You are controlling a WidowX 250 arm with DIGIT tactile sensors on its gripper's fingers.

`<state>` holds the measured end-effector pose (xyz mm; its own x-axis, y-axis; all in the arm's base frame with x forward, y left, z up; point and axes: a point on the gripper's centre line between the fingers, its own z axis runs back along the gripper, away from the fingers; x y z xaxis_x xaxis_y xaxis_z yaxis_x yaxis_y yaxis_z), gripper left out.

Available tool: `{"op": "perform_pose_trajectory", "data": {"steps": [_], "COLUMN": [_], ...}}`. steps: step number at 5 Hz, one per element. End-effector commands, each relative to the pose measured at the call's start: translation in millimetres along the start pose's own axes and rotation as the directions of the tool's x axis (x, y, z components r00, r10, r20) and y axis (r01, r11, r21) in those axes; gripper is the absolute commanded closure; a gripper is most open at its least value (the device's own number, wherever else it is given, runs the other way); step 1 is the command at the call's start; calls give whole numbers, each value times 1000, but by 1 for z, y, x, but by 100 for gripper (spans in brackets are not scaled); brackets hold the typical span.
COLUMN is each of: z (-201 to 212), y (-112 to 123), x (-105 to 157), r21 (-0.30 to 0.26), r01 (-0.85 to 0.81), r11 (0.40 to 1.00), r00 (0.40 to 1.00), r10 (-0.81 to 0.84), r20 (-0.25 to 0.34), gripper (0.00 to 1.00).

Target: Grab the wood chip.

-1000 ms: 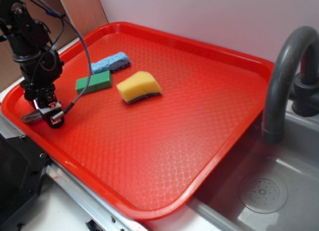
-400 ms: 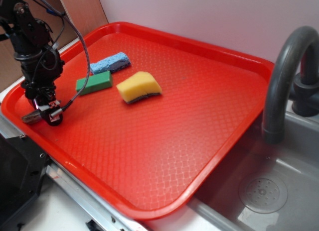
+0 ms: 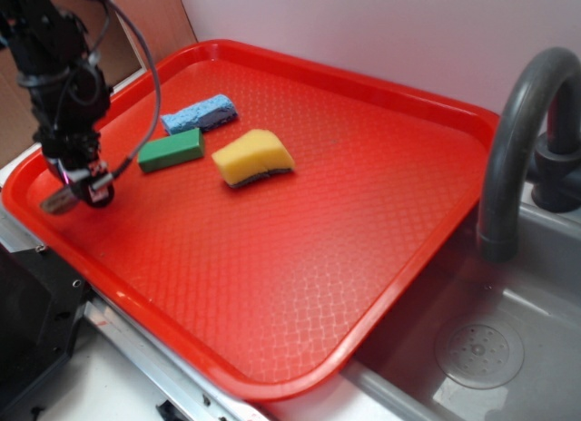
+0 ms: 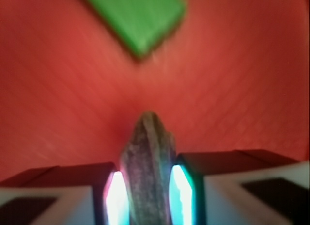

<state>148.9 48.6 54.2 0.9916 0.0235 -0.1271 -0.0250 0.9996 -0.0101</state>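
The gripper is clamped on the wood chip, which sits between its two pads at the near left corner of the red tray. The hold looks firm, because the chip fills the gap. Only the wrist view shows this contact and the grain. The exterior view shows the green block and yellow sponge close together.

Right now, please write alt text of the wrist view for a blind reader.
The end effector grips a brown-grey wood chip between its two fingers, above a red tray. A green block lies ahead, blurred.
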Motion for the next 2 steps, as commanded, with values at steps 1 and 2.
{"op": "perform_pose_trajectory", "data": {"steps": [1, 2], "z": [77, 113], "y": [-42, -63], "x": [0, -6], "r21": [11, -8], "r01": [77, 123], "r11": [997, 992], "r00": [983, 970], "r10": [-78, -118], "r20": [166, 214], "gripper": [100, 100]}}
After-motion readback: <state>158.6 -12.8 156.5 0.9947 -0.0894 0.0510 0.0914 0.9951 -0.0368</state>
